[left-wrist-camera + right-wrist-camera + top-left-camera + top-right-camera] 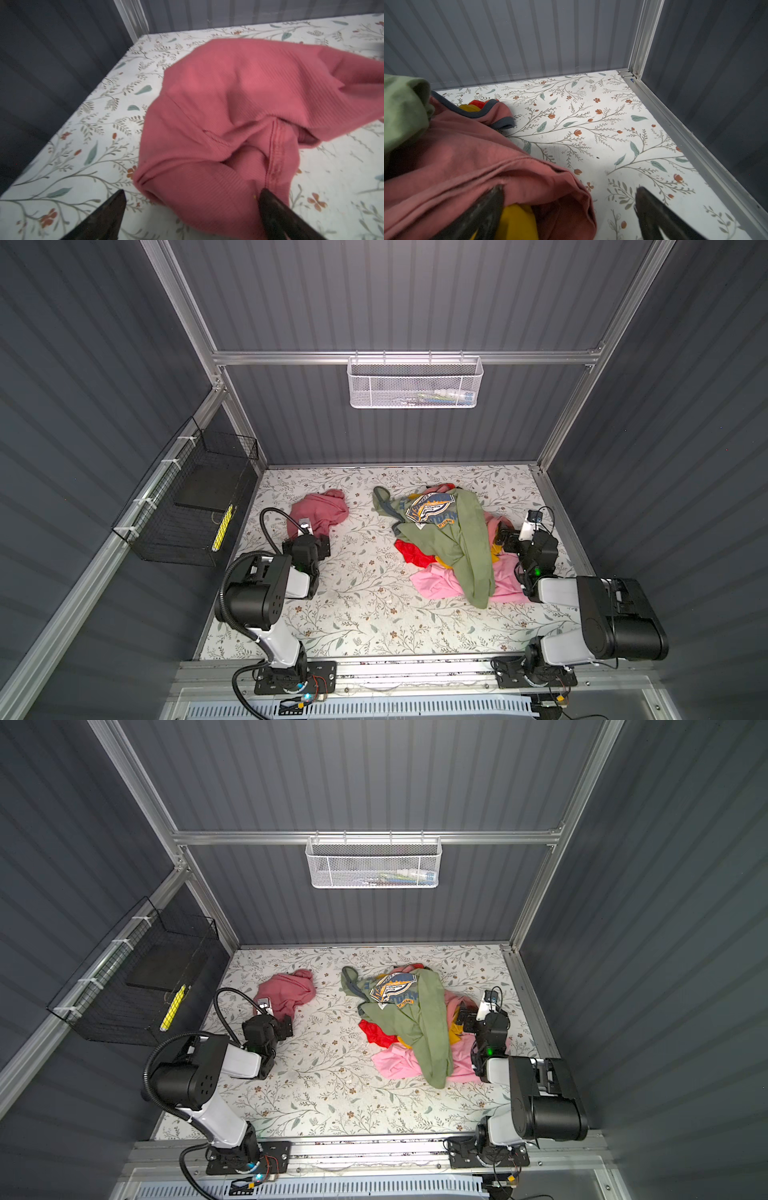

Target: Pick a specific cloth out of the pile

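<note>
The cloth (319, 510) lies crumpled by itself on the table (365, 614), left of the pile (451, 543) and well apart from it, with bare tabletop between; judged from that, the picking-out looks done or nearly so. The left gripper (193, 192) sits just beside the cloth's near edge, jaws wide apart and nothing clamped; in the left wrist view one finger (276, 214) lies over a stitched hem (274, 149) and the other over bare table; this reads as a release or as a fresh grasp being lined up, and the frames do not say which. The right gripper (570, 188) is likewise spread and empty; it sits at the pile's right edge, one finger above a rose garment (467, 155) with dark trim and a yellow cloth (517, 220), the other over the table; probably placed there to steady the heap. A green long-sleeved top drapes over the pile, with a red cloth (409, 553) and a pink cloth (436, 585) showing beneath; the rose garment is close in colour and could be mistaken for the target.
</note>
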